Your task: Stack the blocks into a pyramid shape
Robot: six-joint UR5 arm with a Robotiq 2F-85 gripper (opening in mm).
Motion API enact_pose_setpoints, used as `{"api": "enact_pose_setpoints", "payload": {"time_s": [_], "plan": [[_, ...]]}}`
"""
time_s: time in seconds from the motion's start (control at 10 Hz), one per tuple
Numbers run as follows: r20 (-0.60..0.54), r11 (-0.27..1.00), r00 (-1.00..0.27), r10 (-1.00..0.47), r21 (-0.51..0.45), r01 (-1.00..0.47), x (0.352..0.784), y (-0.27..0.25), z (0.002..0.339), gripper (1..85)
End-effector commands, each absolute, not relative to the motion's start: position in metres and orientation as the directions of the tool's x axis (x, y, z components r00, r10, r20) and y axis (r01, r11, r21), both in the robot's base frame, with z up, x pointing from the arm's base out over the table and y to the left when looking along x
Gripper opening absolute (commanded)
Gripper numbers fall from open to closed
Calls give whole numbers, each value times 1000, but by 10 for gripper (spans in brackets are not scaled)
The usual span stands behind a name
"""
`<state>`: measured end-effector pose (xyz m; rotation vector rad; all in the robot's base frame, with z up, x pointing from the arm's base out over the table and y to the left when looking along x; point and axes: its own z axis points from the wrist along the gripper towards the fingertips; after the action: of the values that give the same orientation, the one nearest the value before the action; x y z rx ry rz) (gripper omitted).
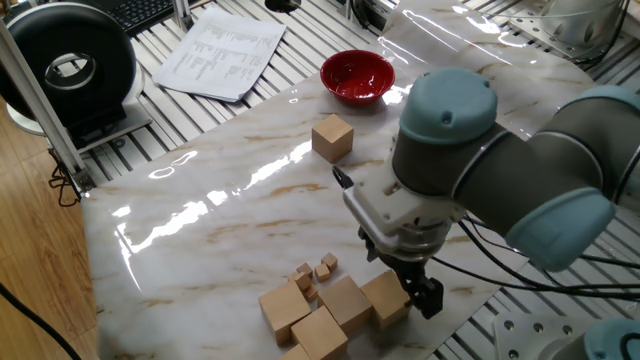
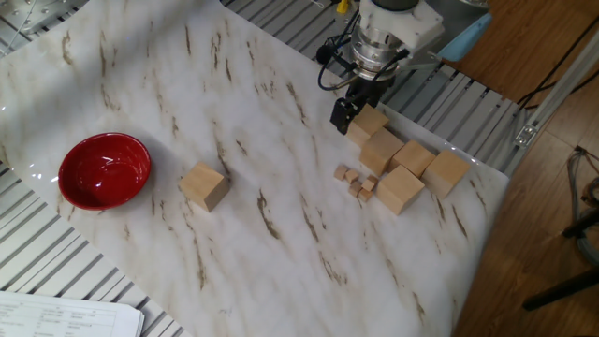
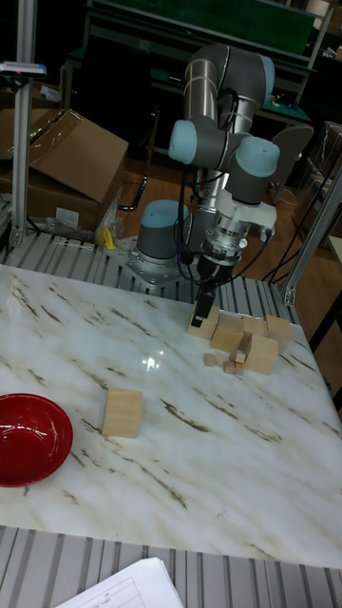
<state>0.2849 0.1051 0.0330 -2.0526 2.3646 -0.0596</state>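
Several large tan blocks lie flat in a cluster (image 1: 345, 302) (image 2: 402, 164) (image 3: 242, 337) by the table's edge, none on top of another, so no pyramid shape stands. One more block (image 1: 332, 137) (image 2: 204, 185) (image 3: 123, 411) sits alone near the red bowl. My gripper (image 1: 402, 282) (image 2: 360, 114) (image 3: 207, 313) is low over the cluster's end block (image 2: 370, 123), open. One dark finger (image 2: 342, 115) hangs beside that block and the other is hidden behind it. Nothing is lifted.
A few tiny wooden cubes (image 1: 315, 272) (image 2: 357, 180) lie against the cluster. The red bowl (image 1: 357, 75) (image 2: 105, 170) (image 3: 28, 439) stands at the far end. Papers (image 1: 222, 52) and a black round device (image 1: 70, 65) lie beyond the marble top. The cluster is close to the table edge (image 2: 487, 187).
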Motion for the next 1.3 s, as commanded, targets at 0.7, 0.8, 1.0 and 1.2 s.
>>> {"api": "enact_pose_setpoints", "payload": {"time_s": [0.7,0.8,1.0,1.2], "plan": [[-49,207,-204,-978,-61,-976,287,117,34,650],[-64,225,-220,-973,-69,-972,289,119,34,567],[-84,305,-298,-951,-95,-948,291,114,39,263],[-102,326,-315,-944,-121,-938,302,111,47,133]]}}
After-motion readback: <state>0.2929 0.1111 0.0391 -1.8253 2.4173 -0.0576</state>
